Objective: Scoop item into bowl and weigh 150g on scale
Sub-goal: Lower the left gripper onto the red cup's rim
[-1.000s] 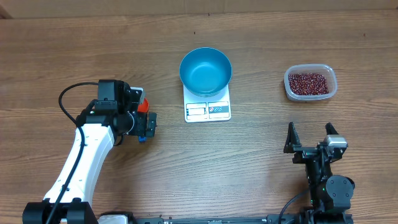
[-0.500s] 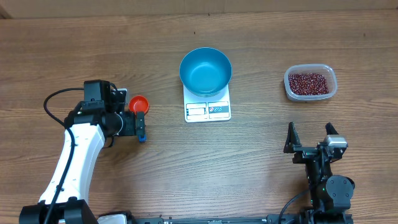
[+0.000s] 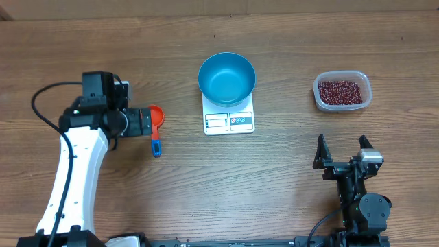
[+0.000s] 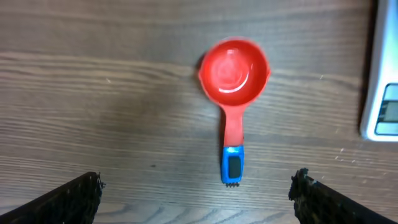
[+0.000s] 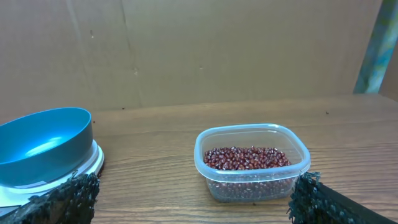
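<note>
Two arms stand at a wooden table [image 3: 288,178]. The left gripper [image 4: 194,186] has its jaws spread wide with nothing between the fingers but bare wood. The right gripper [image 3: 341,147] is likewise spread wide and holds nothing.

Ahead of the right jaws and off to their left side sits the blue bowl [image 5: 43,146]. It rests on top of the white scale [image 3: 229,122], and its rim overhangs the platform. From the left jaws, only the scale's near edge shows, ahead and beyond the right-hand finger.

Straight ahead of the right jaws, slightly toward their right finger and well apart from them, stands a clear plastic tub [image 5: 214,186]. It is apart from the bowl and scale.

A red scoop [image 4: 234,81] with a blue handle tip lies flat on the wood ahead of the left jaws, roughly centred between the two fingers. Its handle points back toward them and touches neither finger. Its cup is empty.

The beans [image 5: 247,158] all lie heaped inside the tub, and the bowl holds none.
</note>
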